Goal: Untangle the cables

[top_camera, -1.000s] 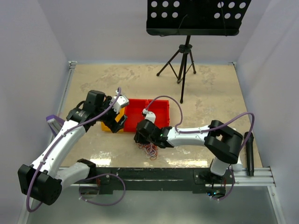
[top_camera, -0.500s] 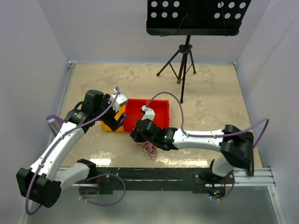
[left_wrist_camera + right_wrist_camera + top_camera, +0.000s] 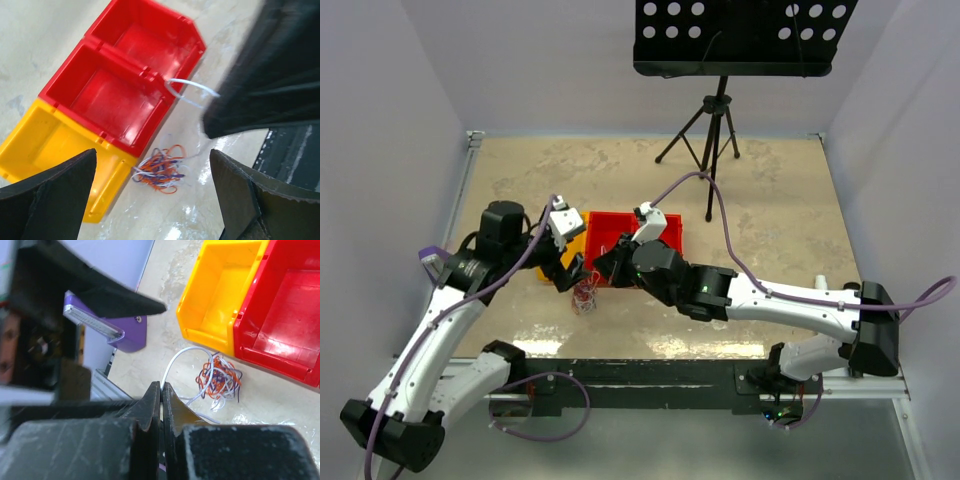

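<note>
The right gripper [image 3: 160, 386] has its jaws pressed together on a white strand that loops up out of the cables [image 3: 220, 376]. The rest of the bundle, thin red, orange, white and dark wires, lies on the table [image 3: 770, 200], just beside the near walls of the yellow bin [image 3: 220, 295] and the adjoining red bin [image 3: 292, 315]. The left gripper [image 3: 152, 155] hangs above the bundle with its jaws spread wide apart, gripping nothing.
</note>
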You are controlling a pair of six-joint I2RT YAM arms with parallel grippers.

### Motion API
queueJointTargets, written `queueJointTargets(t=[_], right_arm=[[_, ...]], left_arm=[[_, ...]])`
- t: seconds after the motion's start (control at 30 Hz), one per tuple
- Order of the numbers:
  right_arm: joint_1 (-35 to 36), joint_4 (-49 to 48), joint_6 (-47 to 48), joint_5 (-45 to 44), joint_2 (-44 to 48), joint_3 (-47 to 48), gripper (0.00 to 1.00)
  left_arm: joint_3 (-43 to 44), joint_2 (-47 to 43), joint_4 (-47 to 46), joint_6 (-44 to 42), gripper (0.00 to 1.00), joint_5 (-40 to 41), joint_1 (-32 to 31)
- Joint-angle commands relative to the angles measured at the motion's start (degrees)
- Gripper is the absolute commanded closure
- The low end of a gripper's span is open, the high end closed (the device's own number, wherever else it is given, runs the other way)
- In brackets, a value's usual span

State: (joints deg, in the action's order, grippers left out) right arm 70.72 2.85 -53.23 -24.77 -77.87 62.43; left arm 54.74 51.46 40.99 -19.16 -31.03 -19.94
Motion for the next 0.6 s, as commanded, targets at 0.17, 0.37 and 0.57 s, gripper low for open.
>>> queueJointTargets(t=[0.17, 0.37, 0.57], right_arm=[[-0.05, -1.09, 0.76, 0.25, 1.31, 2.87, 1.0], [-0.05, -1.62, 0.94, 0.43, 1.75, 4.8, 1.0], [-0.05, -2.41, 0.59, 1.92, 3.15, 5.77, 1.0]], left_arm=[[-4.38, -8.14, -3.29, -3.86, 0.0, -16.51, 0.17], [-7.8, -6.99, -2.92, -7.66, 0.0, -23.91, 0.08], [-11.32, -6.03, -13.72, -0.64, 0.0, -24.7, 0.17]])
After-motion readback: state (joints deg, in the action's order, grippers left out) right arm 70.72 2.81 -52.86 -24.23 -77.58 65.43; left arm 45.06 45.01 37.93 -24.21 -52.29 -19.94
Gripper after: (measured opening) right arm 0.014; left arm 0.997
